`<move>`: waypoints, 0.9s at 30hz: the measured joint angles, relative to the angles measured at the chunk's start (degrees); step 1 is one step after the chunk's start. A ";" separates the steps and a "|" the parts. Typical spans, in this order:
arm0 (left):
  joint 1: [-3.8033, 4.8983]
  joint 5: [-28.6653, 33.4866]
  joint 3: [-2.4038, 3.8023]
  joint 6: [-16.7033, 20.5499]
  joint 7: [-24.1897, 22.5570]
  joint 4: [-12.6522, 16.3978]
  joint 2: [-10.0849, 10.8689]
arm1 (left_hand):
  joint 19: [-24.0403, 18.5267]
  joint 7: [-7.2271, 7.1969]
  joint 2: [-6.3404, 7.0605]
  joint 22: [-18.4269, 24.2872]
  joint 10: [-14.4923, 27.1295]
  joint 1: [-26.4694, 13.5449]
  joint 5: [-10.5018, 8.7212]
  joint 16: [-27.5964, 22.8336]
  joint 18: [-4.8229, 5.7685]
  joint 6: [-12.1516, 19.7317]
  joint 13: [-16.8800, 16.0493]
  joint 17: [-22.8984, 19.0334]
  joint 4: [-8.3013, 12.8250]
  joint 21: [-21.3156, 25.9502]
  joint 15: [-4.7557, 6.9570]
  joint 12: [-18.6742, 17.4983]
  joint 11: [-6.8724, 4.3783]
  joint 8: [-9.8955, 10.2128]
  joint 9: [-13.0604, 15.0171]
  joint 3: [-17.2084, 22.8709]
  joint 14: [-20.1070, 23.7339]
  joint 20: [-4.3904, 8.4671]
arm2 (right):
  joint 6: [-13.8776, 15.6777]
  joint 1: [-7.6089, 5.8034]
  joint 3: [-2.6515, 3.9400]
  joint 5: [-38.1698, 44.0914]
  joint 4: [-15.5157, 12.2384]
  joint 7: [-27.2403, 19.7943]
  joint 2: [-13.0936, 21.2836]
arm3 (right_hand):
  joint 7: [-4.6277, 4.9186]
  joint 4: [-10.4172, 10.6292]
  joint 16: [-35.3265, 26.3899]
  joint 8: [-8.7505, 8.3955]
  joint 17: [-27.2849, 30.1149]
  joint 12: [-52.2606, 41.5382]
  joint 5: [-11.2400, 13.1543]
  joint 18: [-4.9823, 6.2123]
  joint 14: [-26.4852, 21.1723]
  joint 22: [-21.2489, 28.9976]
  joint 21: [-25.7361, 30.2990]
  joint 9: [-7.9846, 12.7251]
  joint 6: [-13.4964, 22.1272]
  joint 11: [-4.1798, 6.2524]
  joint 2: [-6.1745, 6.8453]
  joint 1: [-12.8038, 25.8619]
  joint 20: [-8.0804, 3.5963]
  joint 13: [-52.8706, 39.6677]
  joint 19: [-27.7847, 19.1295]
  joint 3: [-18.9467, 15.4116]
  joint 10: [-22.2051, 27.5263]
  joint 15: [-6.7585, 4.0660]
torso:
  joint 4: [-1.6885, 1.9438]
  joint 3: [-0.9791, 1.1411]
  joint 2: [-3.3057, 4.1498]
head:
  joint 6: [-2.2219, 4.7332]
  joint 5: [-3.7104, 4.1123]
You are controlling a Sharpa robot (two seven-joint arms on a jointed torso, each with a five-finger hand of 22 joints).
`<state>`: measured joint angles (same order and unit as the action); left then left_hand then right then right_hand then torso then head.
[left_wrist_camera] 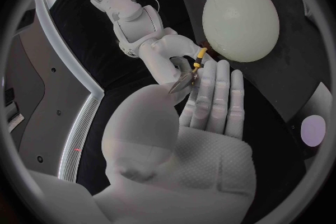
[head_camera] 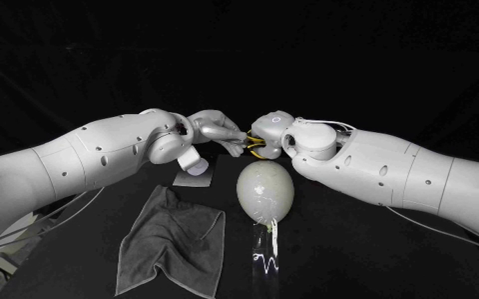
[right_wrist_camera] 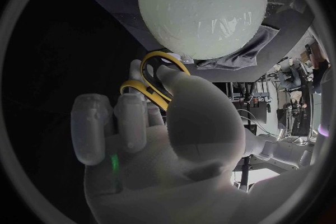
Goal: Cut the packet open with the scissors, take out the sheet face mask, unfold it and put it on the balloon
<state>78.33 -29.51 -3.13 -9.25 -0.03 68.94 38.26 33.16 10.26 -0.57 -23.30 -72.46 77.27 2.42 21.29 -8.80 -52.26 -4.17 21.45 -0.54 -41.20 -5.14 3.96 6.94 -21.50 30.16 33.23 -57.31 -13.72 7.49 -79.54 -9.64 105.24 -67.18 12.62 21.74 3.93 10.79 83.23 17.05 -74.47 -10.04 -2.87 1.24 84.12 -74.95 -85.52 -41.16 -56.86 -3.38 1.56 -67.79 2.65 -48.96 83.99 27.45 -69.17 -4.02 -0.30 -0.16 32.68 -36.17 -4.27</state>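
Observation:
The yellow-handled scissors (head_camera: 255,146) are in my right hand (head_camera: 271,128), above the table's middle; the thumb goes through a handle loop (right_wrist_camera: 157,74). Their blade tips (left_wrist_camera: 182,84) point into my left hand (head_camera: 216,131), which is closed on the blades. The pale balloon (head_camera: 264,189) lies on the table just below both hands, also seen as the balloon (left_wrist_camera: 240,14) and the balloon (right_wrist_camera: 203,5). A silvery packet (head_camera: 194,175) lies flat under my left wrist.
A grey cloth (head_camera: 175,238) lies crumpled at the front left, beside the balloon. Clear crinkled plastic (head_camera: 268,256) trails from the balloon's near end toward the front edge.

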 measured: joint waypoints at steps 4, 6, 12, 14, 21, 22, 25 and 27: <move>0.09 1.24 0.00 0.69 0.22 -0.21 -0.10 | -0.74 0.41 2.17 0.23 1.05 -1.31 0.03 -0.65 0.00 0.61 0.22 -0.20 -0.22 0.27 -0.63 -0.31 0.46 0.98 -0.03 0.24 0.85 -0.74 | 0.12 0.01 -0.01 0.92 -0.13 0.63 0.21 | 0.01 -0.25 0.33 0.00 -0.43 -0.05 0.00 0.00 0.00 0.01 0.00 -0.41 0.02 0.00 -0.08 0.08 0.00 -1.13 0.00 -0.26 0.00 0.00 | 0.00 0.02 -0.03 | 0.00 0.07; 0.20 2.13 0.03 1.25 0.24 -0.36 -0.11 | -1.17 0.71 3.83 0.94 2.17 -2.41 0.03 -0.89 0.00 1.15 0.37 -0.34 2.56 1.31 -1.03 -0.31 0.74 1.71 -0.56 3.69 1.64 -1.17 | 0.30 0.08 -0.08 1.50 -0.26 0.91 0.48 | 0.01 -0.26 0.34 0.00 -0.44 -0.53 0.00 0.00 0.00 0.02 0.00 -0.59 0.02 0.00 -0.09 0.08 0.00 -1.49 -0.01 -0.26 0.00 0.00 | 0.01 0.02 -0.04 | 0.02 0.08; 0.37 4.82 0.08 3.14 0.06 -0.79 -0.23 | -2.87 2.12 11.33 5.15 7.11 -14.18 0.44 -2.45 0.01 3.19 0.48 -1.02 -7.06 7.46 -2.78 -0.31 2.76 5.05 -2.84 -5.00 5.23 -2.87 | 2.67 0.17 -0.12 2.45 -0.89 1.57 1.74 | 0.13 -0.41 0.33 0.23 -0.63 -21.23 0.00 0.00 0.00 0.05 0.01 -0.87 0.21 0.00 -0.31 0.30 0.00 -1.67 -0.02 -0.43 -0.01 0.01 | 0.03 0.02 -0.03 | 0.13 0.07; 0.41 5.79 0.08 3.87 -0.12 -0.93 -0.24 | -2.87 2.21 12.01 5.96 8.37 -15.30 0.44 -2.92 0.01 3.71 0.46 -1.23 -8.89 8.63 -3.06 -0.31 3.06 5.70 -3.12 -6.83 6.19 -2.87 | 4.21 0.17 -0.12 2.49 -1.28 1.65 2.29 | -0.19 -0.42 0.33 0.23 -0.63 -23.63 0.00 0.00 0.00 0.04 0.01 -0.91 0.25 -0.01 -0.54 0.09 0.00 -1.59 -0.02 -0.44 -0.01 0.01 | 0.04 0.02 -0.02 | 0.16 0.05; 0.52 9.22 0.11 6.36 -0.89 -2.23 0.12 | -1.91 1.83 7.60 11.99 12.26 -9.36 0.22 -5.97 0.88 4.91 0.39 -3.45 -16.52 16.49 -4.51 -0.31 4.32 8.00 -5.38 -32.25 9.62 -2.98 | 8.97 0.10 -0.19 1.99 -2.41 1.57 4.42 | -0.08 -0.43 0.33 0.24 -0.43 -28.52 0.00 0.00 0.00 0.03 0.03 -1.11 0.12 -0.14 -0.54 0.09 -0.07 -1.01 -0.11 -0.59 -0.15 0.01 | 0.04 0.02 -0.01 | 0.22 -0.04; 0.52 9.79 0.09 6.81 -1.01 -2.54 0.22 | -1.90 1.83 7.29 12.34 12.26 -9.06 0.22 -5.99 0.88 4.92 0.39 -3.64 -16.52 16.93 -4.51 -0.31 4.32 8.12 -5.51 -33.51 9.62 -2.98 | 9.48 0.07 -0.19 1.84 -2.55 1.53 4.71 | -0.08 -0.43 0.32 0.24 -0.41 -28.52 0.00 0.00 0.00 0.03 0.04 -1.12 0.12 -0.23 -0.54 0.09 -0.07 -1.00 -0.11 -0.59 -0.24 0.01 | 0.04 0.01 -0.01 | 0.22 -0.04; 0.52 11.72 0.02 8.38 -1.60 -3.63 0.66 | -1.45 1.83 6.27 12.89 12.26 -8.84 0.22 -5.99 0.88 4.91 0.39 -3.81 -16.53 17.31 -4.51 -0.31 4.32 8.23 -5.67 -34.72 9.62 -2.94 | 11.26 0.01 -0.18 0.90 -3.24 1.23 6.05 | -0.08 -0.43 0.32 0.24 -0.14 -28.52 0.00 0.00 0.00 0.01 0.04 -1.21 0.12 -0.23 -0.54 0.09 -0.07 -0.76 -0.12 -0.59 -0.24 0.01 | 0.04 0.02 -0.01 | 0.26 -0.12; 0.52 13.02 -0.12 9.48 -2.23 -4.22 1.13 | -1.06 1.82 5.15 13.05 12.26 -8.28 0.22 -5.99 0.88 4.60 0.39 -3.82 -16.53 17.35 -4.34 -0.10 4.32 8.23 -5.75 -34.73 9.43 -2.79 | 12.61 -0.06 -0.16 -0.50 -3.73 0.83 7.31 | -0.08 -0.43 0.32 0.23 0.22 -28.55 0.00 0.00 -0.01 0.01 0.05 -1.31 0.12 -0.32 -0.53 0.09 -0.07 -0.60 -0.12 -0.59 -0.33 0.01 | 0.03 0.02 -0.01 | 0.36 -0.16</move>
<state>78.85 -16.49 -3.25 0.22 -2.26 64.72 39.40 32.11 12.08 4.58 -10.25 -60.20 69.00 2.64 15.30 -7.92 -47.66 -3.78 17.63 -17.07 -23.86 -9.47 3.85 11.26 -13.27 24.41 -1.50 -47.88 -16.51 20.09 -79.61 -9.80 104.74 -70.91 13.45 29.05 3.85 10.35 83.55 17.29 -74.25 -38.59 -2.87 1.24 84.11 -74.94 -85.48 -42.46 -56.74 -3.70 1.02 -67.70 2.58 -49.56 83.87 26.85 -69.51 -4.00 -0.26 -0.14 32.67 -35.81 -4.44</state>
